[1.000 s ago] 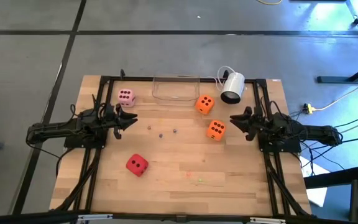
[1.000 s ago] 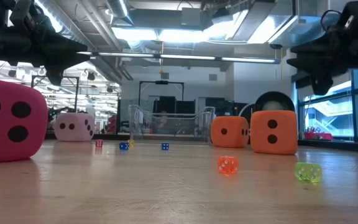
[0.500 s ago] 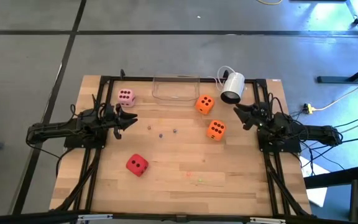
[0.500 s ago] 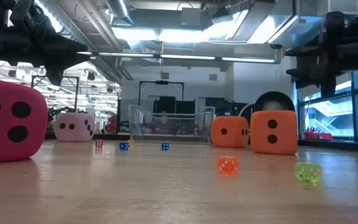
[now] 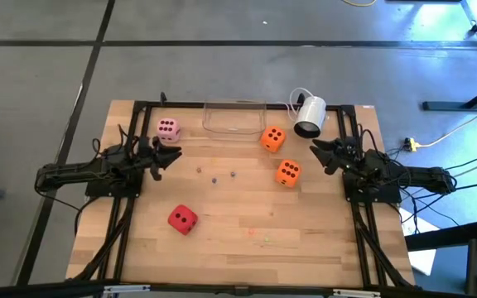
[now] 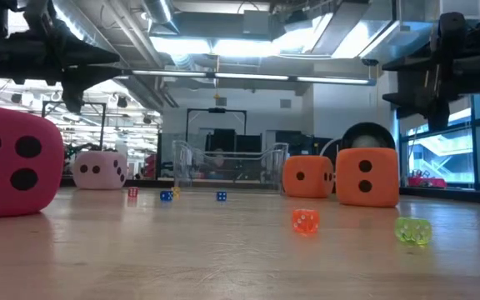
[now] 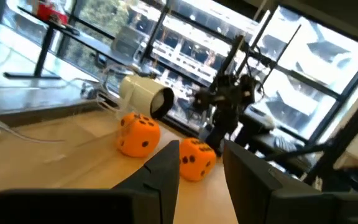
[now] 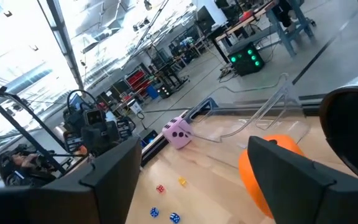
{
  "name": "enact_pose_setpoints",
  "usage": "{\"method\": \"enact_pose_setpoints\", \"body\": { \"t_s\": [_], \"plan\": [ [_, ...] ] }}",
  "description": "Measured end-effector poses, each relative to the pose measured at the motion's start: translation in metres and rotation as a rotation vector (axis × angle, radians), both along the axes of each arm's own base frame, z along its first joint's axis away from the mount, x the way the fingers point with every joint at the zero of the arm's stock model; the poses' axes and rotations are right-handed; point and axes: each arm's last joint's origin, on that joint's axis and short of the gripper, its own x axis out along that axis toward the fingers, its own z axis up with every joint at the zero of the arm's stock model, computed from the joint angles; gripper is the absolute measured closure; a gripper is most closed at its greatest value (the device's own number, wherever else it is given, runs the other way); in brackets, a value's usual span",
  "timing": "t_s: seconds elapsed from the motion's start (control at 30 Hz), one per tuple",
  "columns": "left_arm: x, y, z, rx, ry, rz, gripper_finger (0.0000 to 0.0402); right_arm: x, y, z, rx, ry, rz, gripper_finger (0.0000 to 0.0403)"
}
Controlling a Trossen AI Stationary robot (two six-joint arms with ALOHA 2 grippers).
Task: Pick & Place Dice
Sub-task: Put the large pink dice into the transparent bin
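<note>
Left end effector point(image 5: 172, 154) held above the tabletop's point(image 5: 238, 240) left edge, fingers apart; right end effector point(image 5: 315, 151) at right edge, fingers apart, nothing gripped. Dice on tabletop: pink die point(image 5: 168, 128) and orange dice point(image 5: 273, 139) toward far edge, red die point(image 5: 182, 219) near left.

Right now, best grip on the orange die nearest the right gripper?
Probably from straight above: the nearer orange die sits flat and apart from the other orange die. Close the right gripper across two opposite side faces, at mid-height.
</note>
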Motion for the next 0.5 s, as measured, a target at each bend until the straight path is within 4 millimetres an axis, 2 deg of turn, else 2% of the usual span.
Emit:
{"method": "enact_pose_setpoints", "body": {
  "t_s": [0.17, 0.4, 0.5],
  "plan": [
    [-0.0009, 0.0023, -0.0002, -0.077, -0.029, 0.074, 0.0266, -0.0001, -0.0002, 0.0000, 0.000, 0.001, -0.009, 0.0109],
    [-0.0014, 0.0031, -0.0001, -0.107, -0.044, 0.106, 0.0183, -0.0006, -0.0012, -0.0001, 0.003, 0.001, -0.046, 0.0109],
    [-0.0014, 0.0031, 0.0000, -0.182, -0.078, 0.096, 0.0161, -0.0006, -0.0012, -0.0001, 0.003, 0.001, -0.046, 0.0109]
  ]
}}
